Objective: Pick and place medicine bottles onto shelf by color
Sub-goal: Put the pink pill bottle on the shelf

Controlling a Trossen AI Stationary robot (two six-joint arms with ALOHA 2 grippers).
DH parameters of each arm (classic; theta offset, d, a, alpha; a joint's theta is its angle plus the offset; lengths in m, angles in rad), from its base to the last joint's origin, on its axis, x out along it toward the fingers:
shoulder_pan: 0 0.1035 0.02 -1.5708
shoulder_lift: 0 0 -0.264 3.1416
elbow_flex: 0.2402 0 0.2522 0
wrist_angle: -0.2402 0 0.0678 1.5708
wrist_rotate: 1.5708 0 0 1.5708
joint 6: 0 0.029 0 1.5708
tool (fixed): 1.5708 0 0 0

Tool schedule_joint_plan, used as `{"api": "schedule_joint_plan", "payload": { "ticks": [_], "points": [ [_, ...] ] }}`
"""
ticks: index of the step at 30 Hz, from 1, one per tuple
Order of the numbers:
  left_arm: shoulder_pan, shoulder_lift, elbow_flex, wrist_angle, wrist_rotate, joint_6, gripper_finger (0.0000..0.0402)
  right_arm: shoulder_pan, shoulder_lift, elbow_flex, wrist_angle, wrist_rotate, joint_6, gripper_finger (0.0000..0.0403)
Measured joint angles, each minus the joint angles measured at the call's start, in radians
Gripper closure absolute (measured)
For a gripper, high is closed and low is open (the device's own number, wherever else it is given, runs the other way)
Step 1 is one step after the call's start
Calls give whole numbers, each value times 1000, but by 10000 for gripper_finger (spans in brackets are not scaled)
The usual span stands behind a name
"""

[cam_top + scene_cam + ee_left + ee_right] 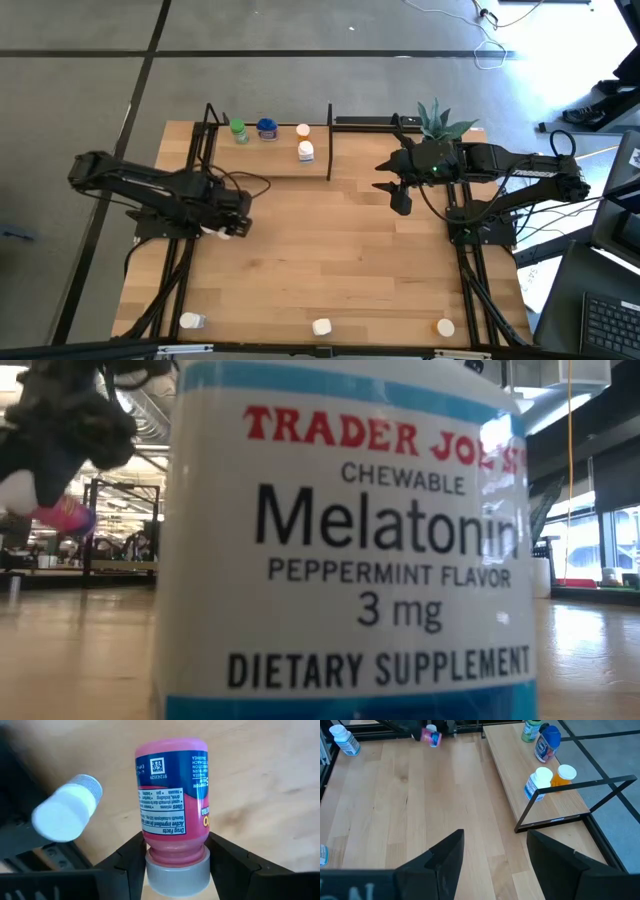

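A pink medicine bottle (170, 790) with a blue-and-white label and a grey-white cap hangs above the wooden table, my left gripper (176, 851) shut on it at the table's left (233, 227). The shelf (280, 165) stands at the far edge with a green bottle (238, 131), a blue one (266, 128), a white-capped orange one (303, 130) and a white one (306, 152) on its board. A white bottle (67, 814) stands on the table below my left gripper. My right gripper (495, 852) hovers open and holds nothing, right of the shelf (400, 197). My left gripper pinches the pink bottle's neck (175, 849), just below the cap (177, 872), between its two fingers (131, 855). The fingers come steeply from above. The cap end is toward the wrist and the base points down and away. The bottle is lifted clear of the table (62, 516).
Three bottles stand along the near edge: one at the left (190, 321), one in the middle (321, 327), one white-capped orange one at the right (445, 327). A Melatonin bottle (350, 550) fills the low view. A potted plant (440, 120) stands behind my right gripper.
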Motion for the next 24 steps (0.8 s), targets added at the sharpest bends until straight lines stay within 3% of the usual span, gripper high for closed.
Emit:
{"api": "schedule_joint_plan", "payload": {
  "ticks": [6, 13, 24],
  "points": [
    [20, -4, 148, -155, -32, 85, 231, 0, 0, 0, 0, 0, 0, 185],
    [106, -3, 272, -312, 36, 214, 231, 0, 0, 0, 0, 0, 0, 185],
    [236, 82, 363, -412, 309, 463, 231, 0, -1, 0, 0, 0, 0, 185]
  ]
}}
